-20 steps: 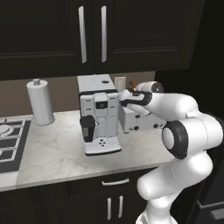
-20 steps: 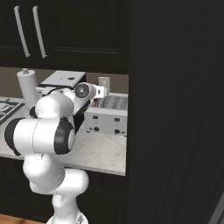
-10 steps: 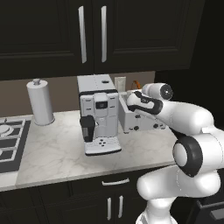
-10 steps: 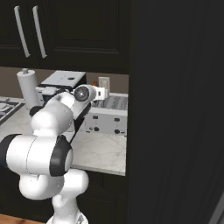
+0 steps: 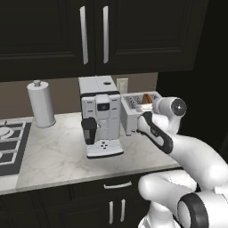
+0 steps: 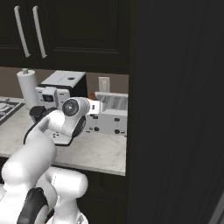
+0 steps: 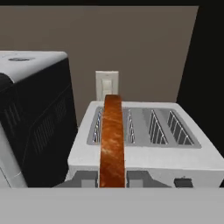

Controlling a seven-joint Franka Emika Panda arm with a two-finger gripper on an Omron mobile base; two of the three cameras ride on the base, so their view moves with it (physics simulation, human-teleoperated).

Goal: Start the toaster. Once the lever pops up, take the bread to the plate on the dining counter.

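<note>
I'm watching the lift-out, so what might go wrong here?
The tan brown-crusted bread slice is held upright in the gripper above the boxy white-grey toaster, so a tilted pull may snag it. The tall white-and-black coffee machine stands close beside, so the shut gripper might bump it.

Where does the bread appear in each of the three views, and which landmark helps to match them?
Left base view: the bread shows as an orange-brown sliver above the toaster, right of centre, beside the arm.
Right base view: a small orange bit at the toaster's left end, near centre.
Hand view: the bread stands edge-on at centre, between the gripper's fingers.
Shared landmark: the wall outlet behind the toaster.
</note>
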